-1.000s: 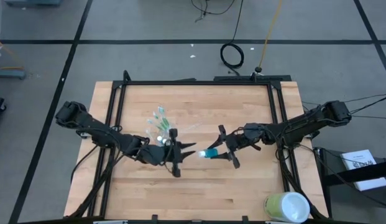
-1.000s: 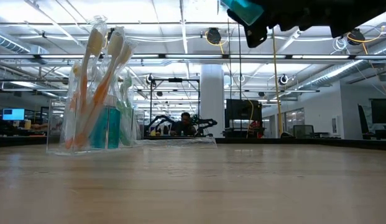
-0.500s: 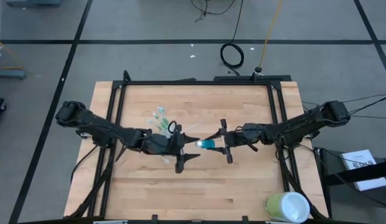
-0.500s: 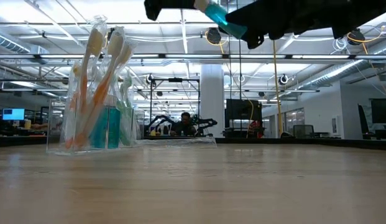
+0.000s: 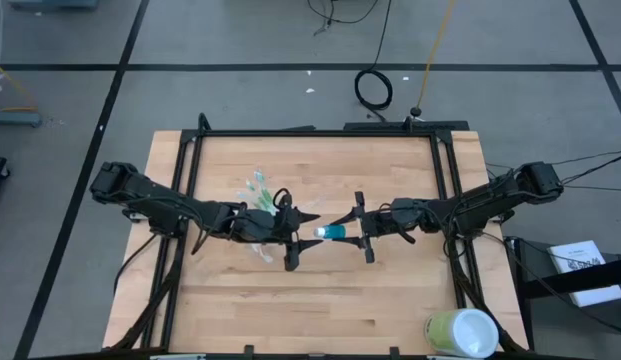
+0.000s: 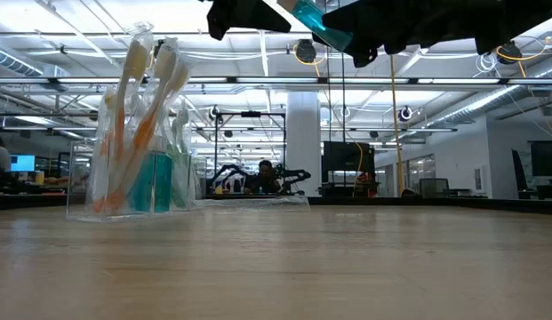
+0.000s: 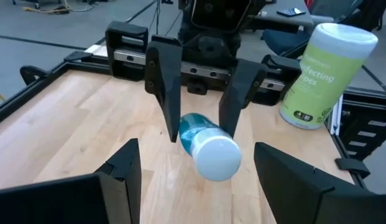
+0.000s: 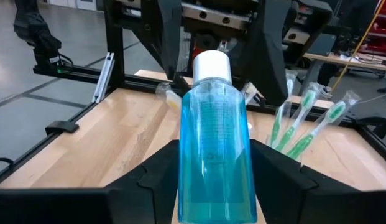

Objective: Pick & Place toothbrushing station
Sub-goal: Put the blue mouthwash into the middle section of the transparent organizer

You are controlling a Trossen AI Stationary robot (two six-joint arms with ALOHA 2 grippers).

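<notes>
A small blue tube with a white cap point(image 5: 331, 232) is held in the air above the middle of the wooden table point(image 5: 390, 300). The right gripper point(image 5: 361, 228) holds it by the blue body, with one finger on each side, and the white cap points toward the left arm. In the right wrist view the tube point(image 8: 212, 146) stands between the two dark fingers point(image 8: 286, 186), which press on its sides. In the left wrist view the white cap point(image 7: 215, 155) faces the camera, and the right gripper's fingers point(image 7: 166, 81) close on the blue part behind it.

The left gripper point(image 5: 293, 238) is just beside the cap, and its two fingers are spread apart on either side of it without touching it. In the low view both grippers and the tube point(image 6: 316, 20) hang high over the table top.

Near the left gripper, toward the far left part of the table, stands the small clear plastic cup point(image 6: 133, 182) with the green-and-white toothbrushes point(image 5: 258, 192) in it; in the low view they lean to different sides. Something blue also shows inside the cup.

A large pale green-and-white canister of wipes point(image 5: 460, 332) stands at the near right corner of the table, well apart from the grippers.
</notes>
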